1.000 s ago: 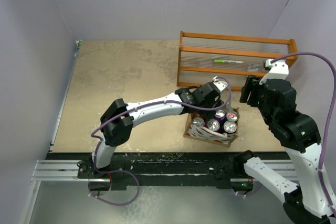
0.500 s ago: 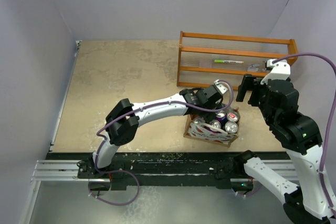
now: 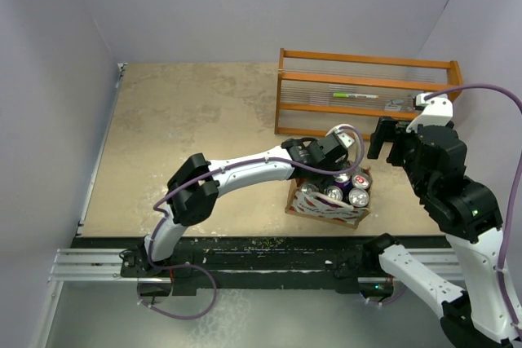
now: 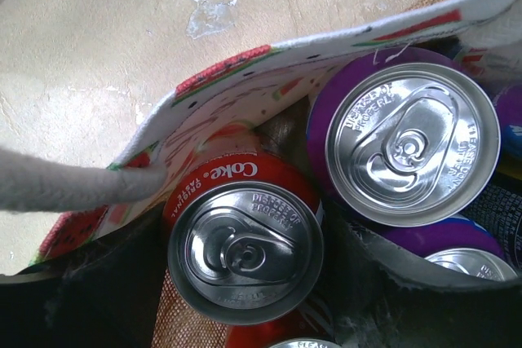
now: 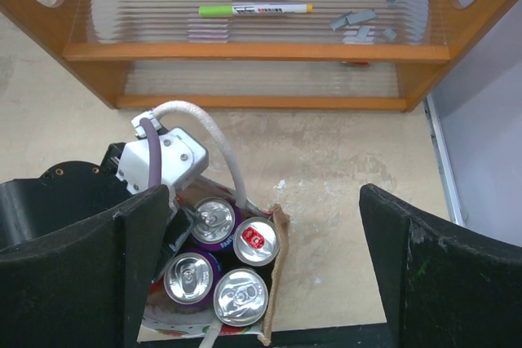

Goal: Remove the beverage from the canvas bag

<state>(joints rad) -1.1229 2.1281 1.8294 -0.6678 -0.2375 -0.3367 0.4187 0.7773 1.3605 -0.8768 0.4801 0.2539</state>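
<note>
The canvas bag [image 3: 326, 209] stands near the table's front edge and holds several cans. In the left wrist view its white panel with red marks [image 4: 245, 95] rises beside a red Coke can [image 4: 241, 254] and a purple can [image 4: 412, 144]. My left gripper [image 3: 318, 170] is down inside the bag at its far left corner. It is closed on the Coke can, with a dark finger on each side. My right gripper [image 3: 383, 138] is open and empty, hovering right of the bag. It looks down [image 5: 265, 283] on the bag's tan side [image 5: 277, 283] and the can tops.
An orange wooden rack [image 3: 363, 91] stands behind the bag with a green marker [image 5: 254, 9] on its shelf. A white bag handle [image 5: 216, 144] loops over my left wrist. The right wall [image 5: 481, 120] is close by.
My left gripper has reached slightly further down into the bag, over the Coke can. My right gripper has stayed almost in place.
</note>
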